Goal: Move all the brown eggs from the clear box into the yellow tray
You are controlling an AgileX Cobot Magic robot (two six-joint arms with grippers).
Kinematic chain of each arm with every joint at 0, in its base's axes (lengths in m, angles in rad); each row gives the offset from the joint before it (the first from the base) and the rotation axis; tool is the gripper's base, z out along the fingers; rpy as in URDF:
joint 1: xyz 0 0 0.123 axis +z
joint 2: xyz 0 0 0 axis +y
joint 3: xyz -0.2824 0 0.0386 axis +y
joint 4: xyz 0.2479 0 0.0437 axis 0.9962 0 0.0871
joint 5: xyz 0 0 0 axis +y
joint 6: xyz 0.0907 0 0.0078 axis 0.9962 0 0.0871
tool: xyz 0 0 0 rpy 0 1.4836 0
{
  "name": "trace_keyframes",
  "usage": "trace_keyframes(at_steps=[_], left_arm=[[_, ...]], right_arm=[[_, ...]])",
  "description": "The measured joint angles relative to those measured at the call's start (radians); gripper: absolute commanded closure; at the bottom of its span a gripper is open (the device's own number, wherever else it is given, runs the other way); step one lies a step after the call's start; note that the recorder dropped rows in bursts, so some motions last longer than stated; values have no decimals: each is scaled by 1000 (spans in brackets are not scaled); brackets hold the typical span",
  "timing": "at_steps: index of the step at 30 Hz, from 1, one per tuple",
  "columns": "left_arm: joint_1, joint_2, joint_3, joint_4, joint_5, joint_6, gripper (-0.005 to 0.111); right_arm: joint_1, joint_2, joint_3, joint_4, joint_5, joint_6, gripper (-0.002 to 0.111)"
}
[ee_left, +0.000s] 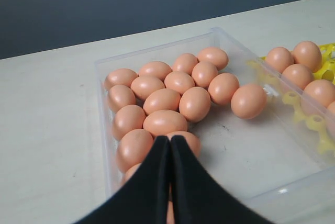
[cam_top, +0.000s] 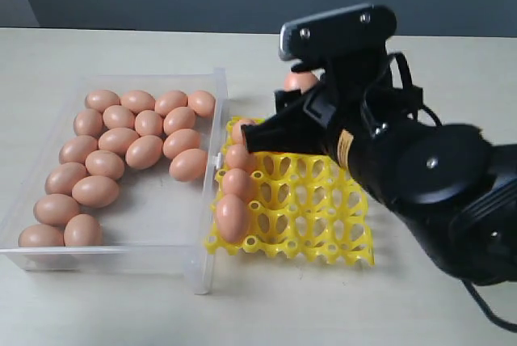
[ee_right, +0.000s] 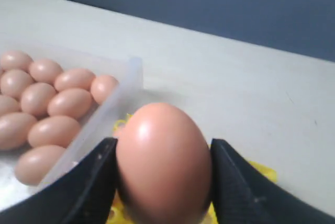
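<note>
The clear box lies on the left with several brown eggs in it. Beside it, the yellow tray has eggs in the column of cups along its left side. My right gripper is shut on a brown egg, which it holds above the tray's far edge. In the exterior view the black gripper hides most of that egg. My left gripper is shut with nothing in it. It hovers outside one end of the box.
Box and tray rest on a pale table with a dark wall behind it. The bulky black right arm hangs over the tray's right side. The box wall stands well to the left of the held egg.
</note>
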Motion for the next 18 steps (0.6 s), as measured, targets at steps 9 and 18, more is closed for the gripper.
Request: trace_keyframes(at_steps=[9, 18], left_arm=[[0, 0, 0, 0, 0, 0, 106], [0, 0, 0, 0, 0, 0, 106]], right_arm=[[-15, 148, 34, -34, 114, 41, 108], [-199, 268, -90, -34, -277, 41, 108]])
